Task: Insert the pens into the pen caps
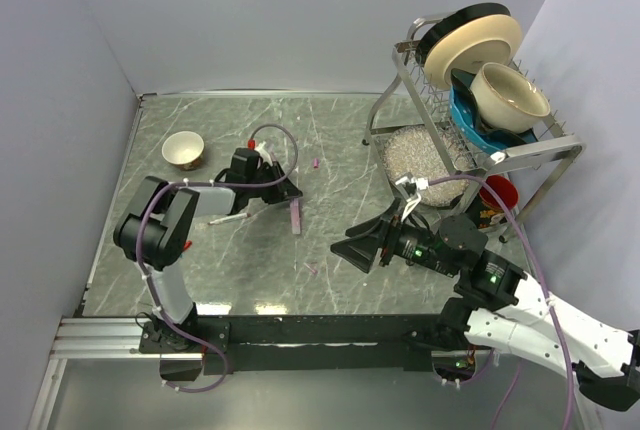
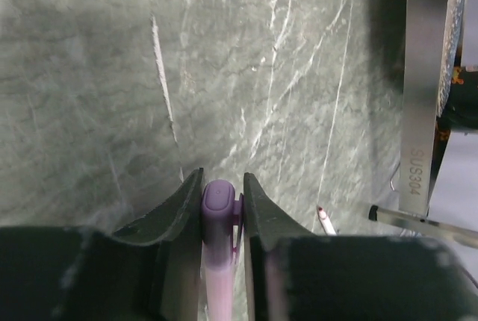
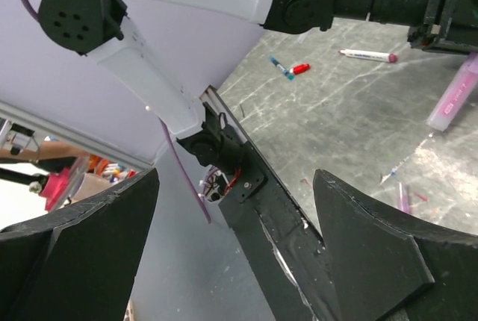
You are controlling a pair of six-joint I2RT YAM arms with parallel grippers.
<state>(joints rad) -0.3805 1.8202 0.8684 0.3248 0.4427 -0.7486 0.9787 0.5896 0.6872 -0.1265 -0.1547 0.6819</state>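
Bowl (image 1: 183,149), small and round, sits at the upper left of the counter (image 1: 200,270) in the top view. Below it and a bit to the right, a white pen with a pink end (image 1: 228,218) lies flat on the counter.

Next to the right is the left gripper (image 1: 290,198), near the middle of the frame. It is closed tight on a pale pink pen (image 1: 296,220). In the left wrist view, at the bottom middle, both fingers press on the pen's sides. A purple cap (image 2: 219,200) is on the pen's end, right at the fingertips. The other end points down at the counter. I cannot tell if it touches.

A tiny pink cap (image 1: 315,162) lies alone above the left gripper. Another small pink cap (image 1: 312,270) lies lower down, near the bottom middle of the top view.

Just right of that cap is the right gripper (image 1: 355,250). Its fingers are spread wide apart and hold nothing. At the top middle of the right wrist view, a blue pen (image 3: 280,66) and a red cap (image 3: 299,69) lie just beside each other.

At the far right stands a metal rack (image 1: 540,150) with plates and bowls in it. A speckled mat lies under the rack, and a red cup (image 1: 497,193) sits just below the rack.
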